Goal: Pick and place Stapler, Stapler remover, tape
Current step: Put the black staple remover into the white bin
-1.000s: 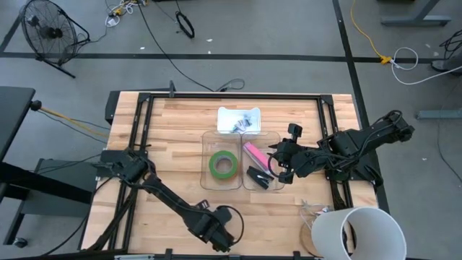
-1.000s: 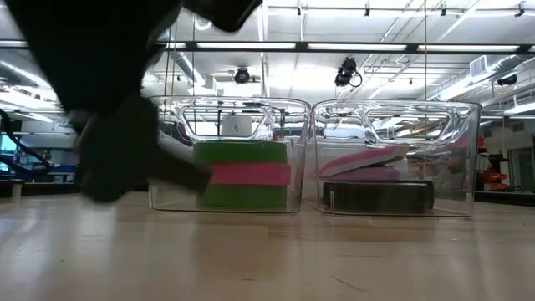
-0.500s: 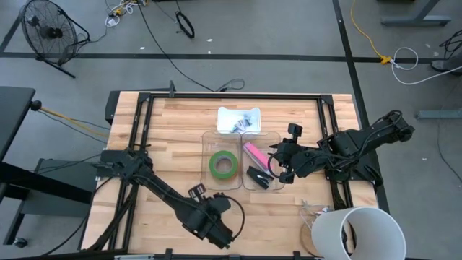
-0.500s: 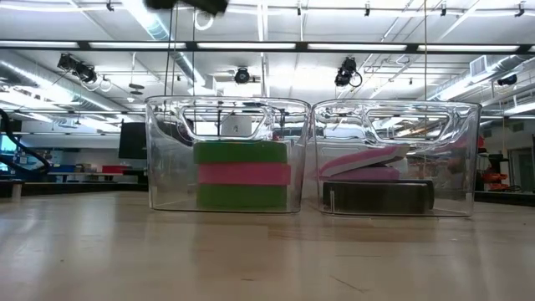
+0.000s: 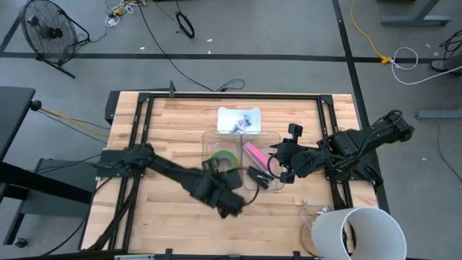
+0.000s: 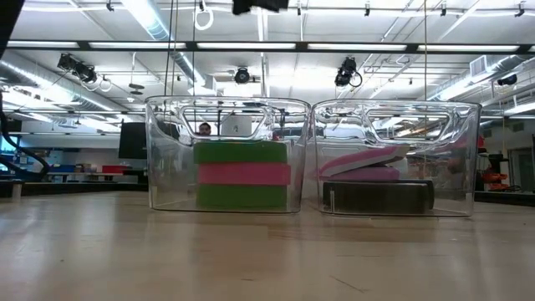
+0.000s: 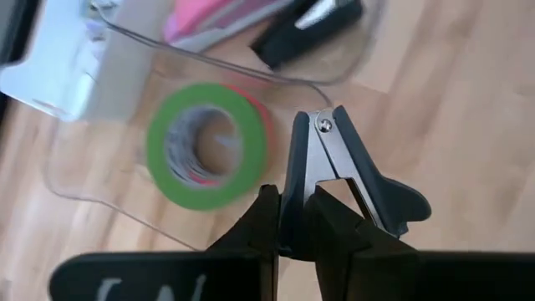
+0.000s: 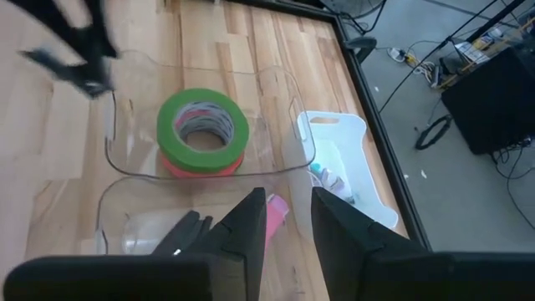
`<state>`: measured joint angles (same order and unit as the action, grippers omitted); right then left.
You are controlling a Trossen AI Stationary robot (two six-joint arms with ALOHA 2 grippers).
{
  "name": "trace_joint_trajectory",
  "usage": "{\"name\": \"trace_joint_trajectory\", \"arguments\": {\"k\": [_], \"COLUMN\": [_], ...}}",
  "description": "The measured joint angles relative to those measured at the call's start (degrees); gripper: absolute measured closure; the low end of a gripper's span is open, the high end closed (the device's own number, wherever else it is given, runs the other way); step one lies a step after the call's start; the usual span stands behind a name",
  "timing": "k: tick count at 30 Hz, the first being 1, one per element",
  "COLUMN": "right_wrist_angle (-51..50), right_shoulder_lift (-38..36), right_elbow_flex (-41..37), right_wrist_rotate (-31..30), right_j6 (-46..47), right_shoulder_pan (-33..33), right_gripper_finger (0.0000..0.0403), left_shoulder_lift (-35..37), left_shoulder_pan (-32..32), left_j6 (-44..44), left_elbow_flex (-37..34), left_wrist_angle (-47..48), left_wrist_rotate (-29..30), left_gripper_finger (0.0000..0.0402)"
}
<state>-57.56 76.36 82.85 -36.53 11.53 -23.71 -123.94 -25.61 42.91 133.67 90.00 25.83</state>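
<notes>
My left gripper (image 5: 227, 198) hangs above the table just in front of the left clear bin (image 5: 206, 180), shut on a black staple remover (image 7: 351, 176) with metal jaws. In that bin a green tape roll (image 7: 209, 144) lies on top of a pink one (image 6: 242, 174). The right clear bin (image 5: 274, 139) holds a pink stapler (image 5: 253, 153) and a black one (image 5: 258, 178). My right gripper (image 5: 276, 167) hovers over that bin, open (image 8: 288, 221), with nothing between its fingers. My left gripper pinches the staple remover between its two fingers (image 7: 266, 219), on the end opposite the riveted hinge (image 7: 324, 124). The fingers cover the exact spot. The remover sticks out past the fingertips, hinge end foremost, and is lifted clear of the table.
A white tray (image 5: 240, 120) with small items stands behind the bins at the far side. A large white bucket (image 5: 357, 231) sits at the near right corner. Bare wood lies to the left and in front of the bins.
My left gripper has risen from near the table's front edge and gone toward the far side and slightly right, up to the tape bin, rolling its wrist on the way. It stays shut on the staple remover. In the low view it has left the picture upward.
</notes>
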Motion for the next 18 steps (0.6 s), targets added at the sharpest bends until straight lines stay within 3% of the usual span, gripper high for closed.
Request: {"name": "trace_joint_trajectory", "arguments": {"k": [18], "right_wrist_angle": [-10.23], "right_shoulder_lift": [0.00], "right_elbow_flex": [0.00], "right_wrist_rotate": [0.05], "right_j6": [6.95], "right_shoulder_pan": [0.00], "right_gripper_finger": [0.0305], "left_shoulder_lift": [3.29], "left_shoulder_pan": [19.26], "left_j6": [-24.07], "left_elbow_flex": [-0.07], "left_wrist_angle": [0.02], "left_wrist_rotate": [0.48], "left_gripper_finger": [0.0360]}}
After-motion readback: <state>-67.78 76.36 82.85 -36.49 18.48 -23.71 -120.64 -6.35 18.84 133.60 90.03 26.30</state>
